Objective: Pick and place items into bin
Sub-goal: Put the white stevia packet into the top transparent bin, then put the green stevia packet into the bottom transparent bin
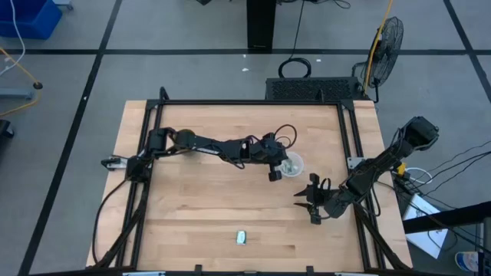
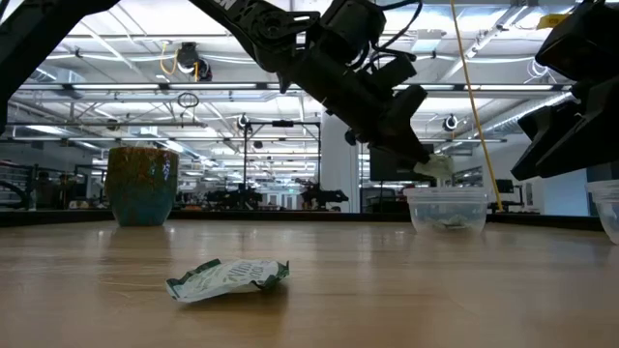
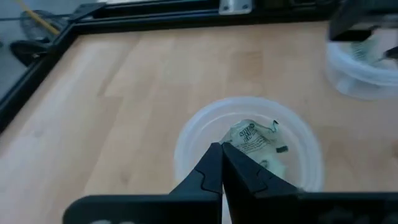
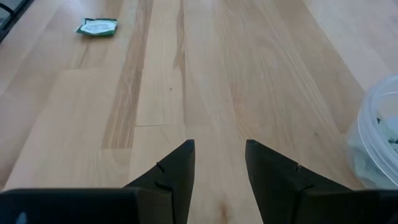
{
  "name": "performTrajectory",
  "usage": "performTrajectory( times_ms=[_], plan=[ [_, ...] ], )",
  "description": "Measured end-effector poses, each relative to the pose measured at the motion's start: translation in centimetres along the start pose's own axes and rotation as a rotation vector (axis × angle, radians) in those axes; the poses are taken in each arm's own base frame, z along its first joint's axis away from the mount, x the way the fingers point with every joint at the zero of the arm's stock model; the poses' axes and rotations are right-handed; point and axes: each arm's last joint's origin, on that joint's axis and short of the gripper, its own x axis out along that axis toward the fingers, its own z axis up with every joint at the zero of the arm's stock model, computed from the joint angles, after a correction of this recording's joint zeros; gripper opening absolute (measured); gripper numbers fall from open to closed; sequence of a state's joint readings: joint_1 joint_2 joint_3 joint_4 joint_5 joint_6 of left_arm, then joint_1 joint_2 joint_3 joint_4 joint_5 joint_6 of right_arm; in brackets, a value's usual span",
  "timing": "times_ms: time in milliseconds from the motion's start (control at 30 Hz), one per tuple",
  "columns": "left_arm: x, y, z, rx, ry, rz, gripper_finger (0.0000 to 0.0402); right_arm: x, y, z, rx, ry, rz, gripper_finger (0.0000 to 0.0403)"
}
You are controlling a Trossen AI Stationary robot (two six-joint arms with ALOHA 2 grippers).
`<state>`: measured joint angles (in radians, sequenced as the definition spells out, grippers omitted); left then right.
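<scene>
My left gripper (image 1: 281, 165) (image 3: 222, 149) is over a clear round bin (image 1: 294, 165) (image 3: 186, 155) near the table's middle, shut on a crumpled pale packet (image 3: 252, 137) (image 2: 437, 168). More packets lie in the bin (image 2: 447, 222). One pale green-and-white packet (image 1: 241, 238) (image 2: 228, 277) (image 4: 97, 27) lies flat on the wood toward the near edge. My right gripper (image 1: 311, 201) (image 4: 219, 155) hovers open over bare wood right of that packet and touches nothing. My left gripper pinches the crumpled packet by its near edge (image 3: 233, 144) between the two fingers, only at their free ends. The fingers slant down from the table's left. The packet is lifted clear, just above the bin's rim (image 2: 445, 190).
A second clear container (image 3: 360, 68) (image 4: 379, 137) (image 2: 609, 208) stands by the right arm. A green-brown mug (image 2: 142, 184) stands on the table farther off. A black frame (image 1: 253, 102) borders the table. Open wood lies around the lone packet.
</scene>
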<state>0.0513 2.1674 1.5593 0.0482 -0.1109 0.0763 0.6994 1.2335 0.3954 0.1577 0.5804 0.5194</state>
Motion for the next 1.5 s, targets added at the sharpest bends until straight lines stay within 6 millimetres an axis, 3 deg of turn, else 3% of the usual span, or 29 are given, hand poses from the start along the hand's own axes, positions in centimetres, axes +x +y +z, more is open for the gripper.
performTrajectory(
  times_ms=[467, 567, 700, 900, 1033, 1133, 1267, 1400, 1500],
  plan=[
    [-0.1, -0.3, 0.1, 0.001, -0.008, 0.0, 0.0089, 0.0, 0.0, 0.1, 0.03, -0.008, 0.004, 0.0134],
    [-1.1, -0.1, 1.0, 0.002, -0.019, 0.004, 0.0094, 0.0, 0.1, 0.3, 0.038, -0.025, 0.014, 0.0134],
    [-6.2, 0.2, 5.0, 0.001, -0.094, -0.07, 0.0093, 0.1, 0.4, 1.0, 0.008, -0.091, 0.041, 0.0134],
    [-18.0, 0.8, 10.4, 0.03, -0.22, -0.08, 0.0093, 1.0, 1.3, 3.1, -0.041, -0.281, 0.151, 0.0136],
    [-25.6, 1.5, 12.4, 0.044, -0.361, -0.08, 0.0093, 2.9, 2.7, 4.4, -0.11, -0.305, 0.179, 0.0141],
    [-29.7, 2.0, 13.0, 0.01, -0.444, -0.084, 0.0093, 5.2, 4.7, 6.2, -0.173, -0.296, 0.232, 0.0141],
    [-32.9, 2.4, 12.9, -0.023, -0.477, -0.092, 0.0093, 8.3, 8.1, 8.8, -0.325, -0.288, 0.347, 0.0141],
    [-33.7, 2.6, 12.5, -0.062, -0.443, -0.105, 0.0093, 11.3, 10.3, 9.2, -0.504, -0.195, 0.365, 0.0142],
    [-33.3, 2.5, 12.1, -0.083, -0.39, -0.112, 0.0093, 13.3, 10.9, 8.9, -0.535, -0.149, 0.386, 0.0148]
  ],
)
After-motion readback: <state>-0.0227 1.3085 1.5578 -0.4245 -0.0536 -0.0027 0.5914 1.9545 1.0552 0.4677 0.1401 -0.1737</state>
